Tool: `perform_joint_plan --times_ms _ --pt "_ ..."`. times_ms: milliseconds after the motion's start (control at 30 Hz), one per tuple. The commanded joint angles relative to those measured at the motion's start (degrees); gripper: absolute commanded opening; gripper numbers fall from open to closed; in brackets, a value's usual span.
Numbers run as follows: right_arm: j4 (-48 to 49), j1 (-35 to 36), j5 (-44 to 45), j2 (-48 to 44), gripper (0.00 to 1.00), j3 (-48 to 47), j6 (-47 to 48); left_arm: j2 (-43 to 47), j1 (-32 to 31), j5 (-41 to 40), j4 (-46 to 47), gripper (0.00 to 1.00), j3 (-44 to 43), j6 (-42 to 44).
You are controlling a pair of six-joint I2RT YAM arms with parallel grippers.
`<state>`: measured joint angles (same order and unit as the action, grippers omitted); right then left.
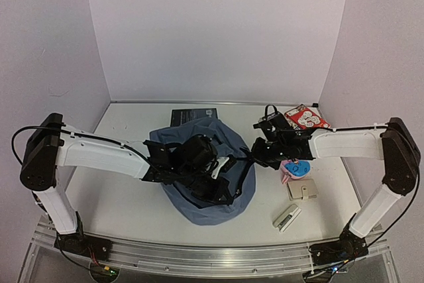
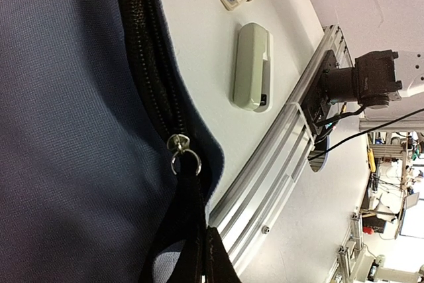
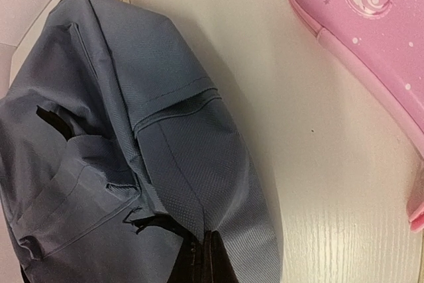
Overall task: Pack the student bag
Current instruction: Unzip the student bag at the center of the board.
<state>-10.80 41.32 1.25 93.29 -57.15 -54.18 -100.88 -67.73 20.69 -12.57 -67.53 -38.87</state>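
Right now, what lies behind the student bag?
A dark flat book shows just behind the student bag. The blue fabric covers its near edge, so how far it reaches under the bag cannot be seen.

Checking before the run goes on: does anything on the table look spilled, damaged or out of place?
Nothing is spilled or damaged. The backpack lies slumped in a crumpled heap mid-table, its far edge meeting a dark book. A pink case, beige wallet and stapler lie loose to its right, outside it.
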Motion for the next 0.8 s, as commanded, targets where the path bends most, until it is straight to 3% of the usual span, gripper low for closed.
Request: perform_joint_plan --times_ms 0,133,367,400,567,767 --pt "5.15 -4.11 2.79 0.91 0.0 -3.25 1.53 3.5 0.9 0.29 -4.66 0.0 -1.05 -0.18" --pt "5.39 -5.63 1.23 -1.37 0.01 -2.9 2.54 4.51 2.14 0.26 -5.01 0.0 -0.06 -0.88" --pt "5.79 -4.96 -11.06 -10.28 0.5 0.69 2.49 1.97 3.19 2.26 -0.41 0.0 -1.85 -1.27" --pt "5.86 -4.5 -12.07 -11.76 0.54 2.6 1.5 1.65 3.25 2.35 0.26 0.0 -2.07 -1.45" --pt "7.36 0.16 -15.43 -18.31 0.59 11.44 -5.82 1.03 3.52 3.11 4.17 0.0 -1.51 -2.57" --pt "16.64 4.9 -18.57 -25.05 0.71 22.34 -17.64 1.1 3.48 3.64 5.2 0.0 -0.53 -3.04"
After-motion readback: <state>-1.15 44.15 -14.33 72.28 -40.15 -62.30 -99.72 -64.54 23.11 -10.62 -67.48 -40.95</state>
